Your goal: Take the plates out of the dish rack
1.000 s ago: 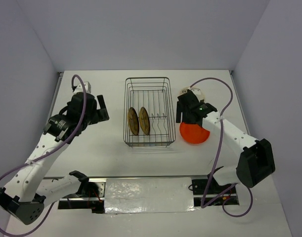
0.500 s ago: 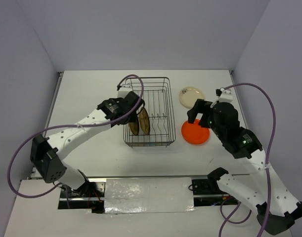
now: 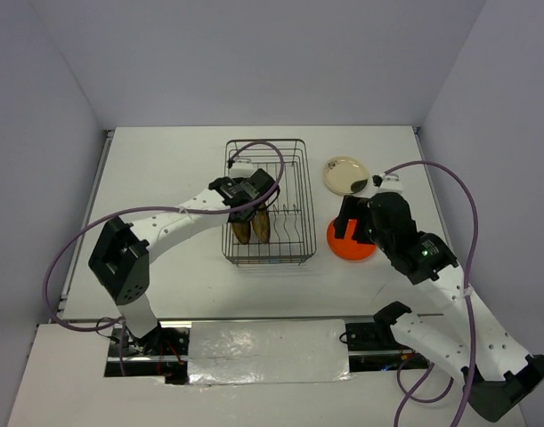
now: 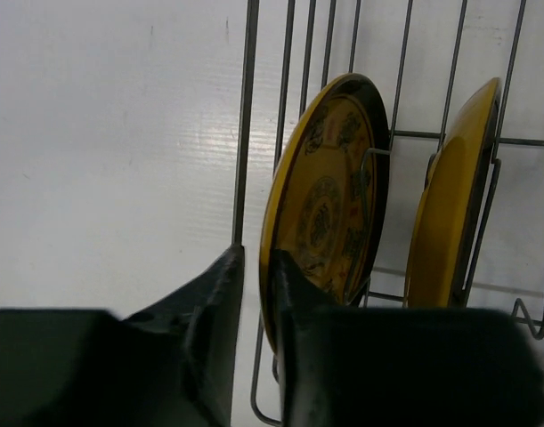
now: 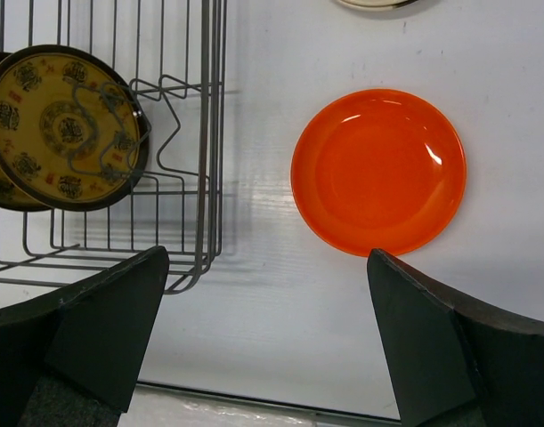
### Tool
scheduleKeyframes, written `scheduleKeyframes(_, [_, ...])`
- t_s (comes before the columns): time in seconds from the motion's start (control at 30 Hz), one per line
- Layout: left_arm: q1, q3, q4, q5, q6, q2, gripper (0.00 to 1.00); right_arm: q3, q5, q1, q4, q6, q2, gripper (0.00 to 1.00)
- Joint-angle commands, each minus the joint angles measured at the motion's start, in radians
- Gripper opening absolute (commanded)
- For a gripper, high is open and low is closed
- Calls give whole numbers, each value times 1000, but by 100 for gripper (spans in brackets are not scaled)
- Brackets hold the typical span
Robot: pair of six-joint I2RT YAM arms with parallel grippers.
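The left arm has swung in from the left side of the desk (image 3: 165, 169) and now reaches into the dish rack (image 3: 265, 140), while the right arm has risen higher over the plates on its side. The left claw (image 4: 254, 267) is narrowed to a slim gap astride the rim of the first patterned plate (image 4: 320, 205), close beside a wire of the rack wall. Whether it actually pinches the plate yet cannot be told from the wrist view. A second patterned plate (image 4: 450, 196) stands upright just beside the first, both leaning in the divider prongs. The right claw (image 5: 267, 258) is spread wide and holds nothing, hovering over the desk near the rack's right wall. An orange plate (image 5: 378, 169) lies flat on the desk just right of the rack, and a cream plate (image 3: 345, 174) with a dark blotch lies a little beyond it. Two plates are out and two are left in the rack, so the unloading looks about half done.
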Motion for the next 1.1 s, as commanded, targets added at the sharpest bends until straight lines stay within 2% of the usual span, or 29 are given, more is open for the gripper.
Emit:
scheduleKeyframes(0.0, [-5,22,-8,-44,-37,12,26,13,-2,4,2,-15,-32,100])
scheduleKeyframes(0.07, [-10,31,-20,-53,-50,6,16,17,4,5,-3,-13,-41,100])
scheduleKeyframes(0.17, [-25,65,-59,-93,-75,-14,10,18,10,5,-10,-12,-55,100])
scheduleKeyframes(0.3, [-59,146,-163,-177,-138,-31,10,15,16,5,-15,-13,-52,100])
scheduleKeyframes(0.47, [-74,286,-299,-280,-211,-51,2,13,18,5,-15,-13,-50,100])
scheduleKeyframes(0.6, [-71,424,-518,-418,-276,-46,0,24,12,5,-18,-15,-47,100])
scheduleKeyframes(0.73, [-16,423,-511,-449,-233,-130,1,21,3,5,-6,-18,-49,100])
scheduleKeyframes(0.77, [28,412,-501,-443,-224,-147,2,17,-5,5,-3,-18,-49,100])
scheduleKeyframes(0.8, [64,373,-429,-426,-174,-185,2,12,-11,5,0,-16,-46,100])
scheduleKeyframes(0.87, [226,284,-245,-275,-48,-237,2,-9,-49,7,26,-16,-44,100])
scheduleKeyframes(0.9, [293,168,-26,-174,77,-291,2,-17,-69,5,48,-16,-46,100])
scheduleKeyframes(0.93, [431,116,58,-66,107,-308,1,-25,-86,5,60,-15,-46,100])
scheduleKeyframes(0.97, [493,42,120,91,115,-320,1,-45,-105,5,71,-13,-46,100])
scheduleKeyframes(1.07, [656,-45,312,291,117,-298,3,-81,-157,7,118,-6,-52,100])
